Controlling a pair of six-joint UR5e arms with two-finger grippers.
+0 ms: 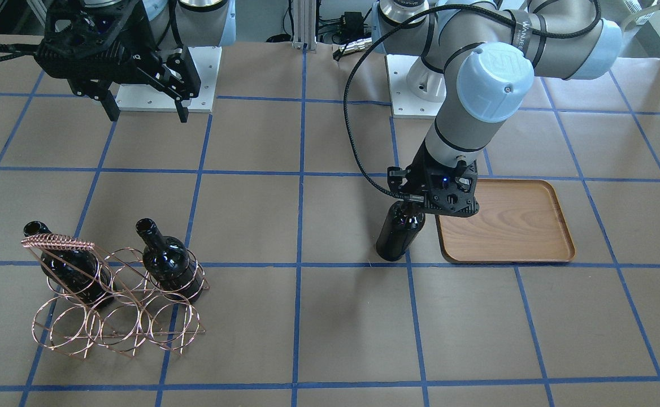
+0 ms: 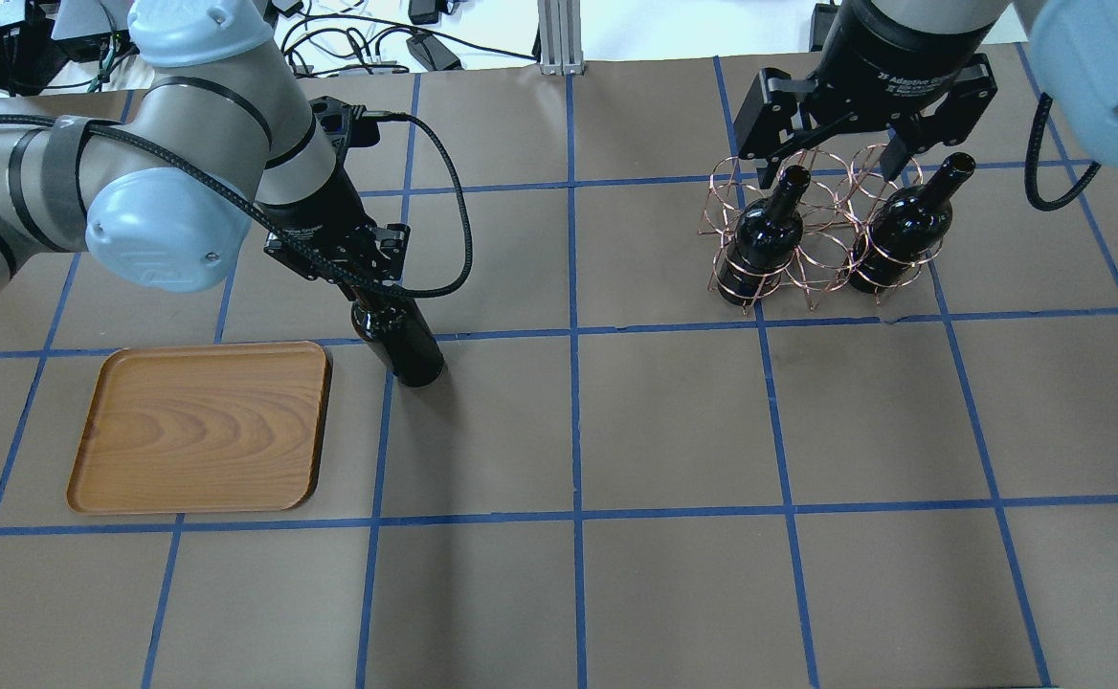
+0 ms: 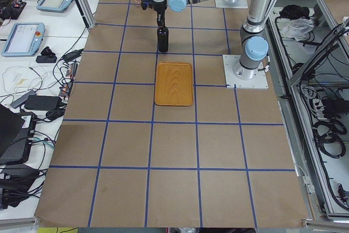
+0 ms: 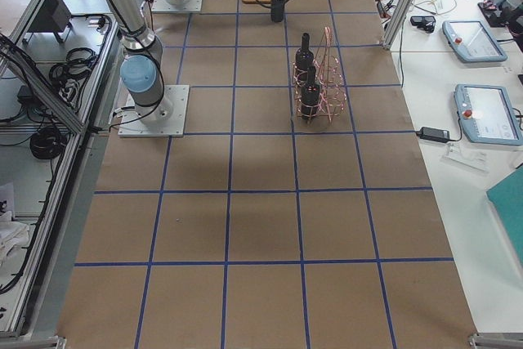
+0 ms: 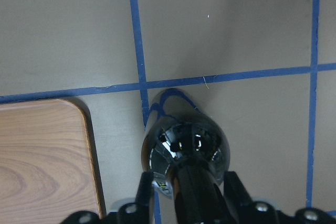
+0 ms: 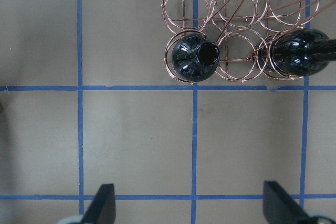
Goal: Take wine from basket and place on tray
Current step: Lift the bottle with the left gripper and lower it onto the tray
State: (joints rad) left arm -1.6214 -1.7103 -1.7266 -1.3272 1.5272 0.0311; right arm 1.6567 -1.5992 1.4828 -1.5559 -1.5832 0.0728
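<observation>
The wine bottle (image 1: 398, 234) is only partly visible. In the front and overhead views its neck is covered by the left hand (image 1: 415, 202), and in the left wrist view the neck top runs off the bottom edge. That wrist view shows the dark fingers (image 5: 234, 184) on both sides of the neck, so the left hand is closing around the wine. Bottle is upright. Can't tell if its base touches the surface (image 1: 307, 316) or hangs just over it.

The wine is just beside the tray (image 1: 511, 226), off one corner and not on it. A strip of brown paper shows between them in the wrist view. It sits at a crossing of the blue tape lines (image 1: 302, 263).

The basket (image 1: 115, 322) is well apart, at the other end of the surface. Two more bottles, one (image 1: 70, 265) and another (image 1: 166, 260), stand upright in the end rings of the row nearer the robot. From the front the coiled handle (image 1: 56, 243) crosses the first bottle's neck. In the right wrist view the basket's far edge is cut off at the top. In the exterior left view the basket is mostly behind the arm and too small to read.

The right hand (image 1: 146, 113) has its jaws spread wide and grips nothing. It hangs above the surface on the robot's side of the basket. In the overhead view it overlaps the far rings.

A black cable (image 1: 358, 113) loops off the left arm.
</observation>
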